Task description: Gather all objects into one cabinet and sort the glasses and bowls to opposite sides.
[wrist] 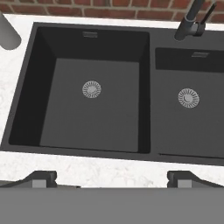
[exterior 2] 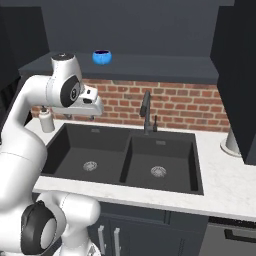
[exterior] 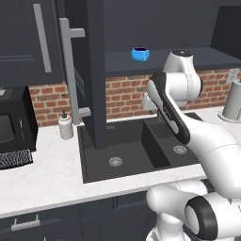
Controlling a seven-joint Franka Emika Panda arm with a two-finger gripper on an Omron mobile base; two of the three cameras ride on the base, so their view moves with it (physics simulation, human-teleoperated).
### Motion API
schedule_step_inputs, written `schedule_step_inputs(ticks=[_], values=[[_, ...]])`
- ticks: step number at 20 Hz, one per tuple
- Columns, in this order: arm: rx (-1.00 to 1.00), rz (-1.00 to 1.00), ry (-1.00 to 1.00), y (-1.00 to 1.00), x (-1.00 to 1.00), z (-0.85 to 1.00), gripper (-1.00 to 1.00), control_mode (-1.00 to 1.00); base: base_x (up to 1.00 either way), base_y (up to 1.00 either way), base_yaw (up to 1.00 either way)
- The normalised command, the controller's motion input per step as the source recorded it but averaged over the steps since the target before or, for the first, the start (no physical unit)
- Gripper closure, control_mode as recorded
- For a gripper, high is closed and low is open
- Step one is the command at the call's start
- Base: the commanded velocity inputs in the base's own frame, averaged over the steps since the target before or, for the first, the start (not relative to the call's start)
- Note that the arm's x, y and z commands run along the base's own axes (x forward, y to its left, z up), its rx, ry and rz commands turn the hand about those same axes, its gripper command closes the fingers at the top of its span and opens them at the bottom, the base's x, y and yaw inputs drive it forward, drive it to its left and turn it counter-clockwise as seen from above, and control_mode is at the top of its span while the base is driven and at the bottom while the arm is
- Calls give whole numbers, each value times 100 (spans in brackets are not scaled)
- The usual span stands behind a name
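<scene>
- The gripper (wrist: 112, 177) is held wide open with nothing between its two tips, most likely because nothing has been picked up yet.
- It is pointed down over the front edge of the black sink (wrist: 26, 87), so the two drains and the white counter (wrist: 109, 168) are seen below it.
- The hand is kept high above the sink, near the bottom edge of the open cabinet (exterior 2: 150, 67); this may leave room for a reach upward.
- The small blue bowl (exterior: 140, 53) is seen on the cabinet's floor, toward its left side and near the front edge. It stands alone and nothing touches it.
- The cabinet door (exterior: 92, 75) is swung open, so the inside can be reached.
- The two glasses and the big dark bowl cannot be found. They may be shut behind other doors.
- The top part of the cabinet is cut off.
- What looks like a paper towel holder at the right edge of the counter is only partly seen.
- The soap bottle (exterior: 66, 126) stands at the counter's back edge.
</scene>
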Motion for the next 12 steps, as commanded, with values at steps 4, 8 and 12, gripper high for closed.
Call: schedule_step_inputs(ticks=[4,8,12], values=[[0,-2,0,0,23,25,-100,-100,0,0,0],[0,-4,-13,0,33,87,-100,-100,0,0,0],[0,-3,-23,0,29,88,-100,-100,0,0,0]])
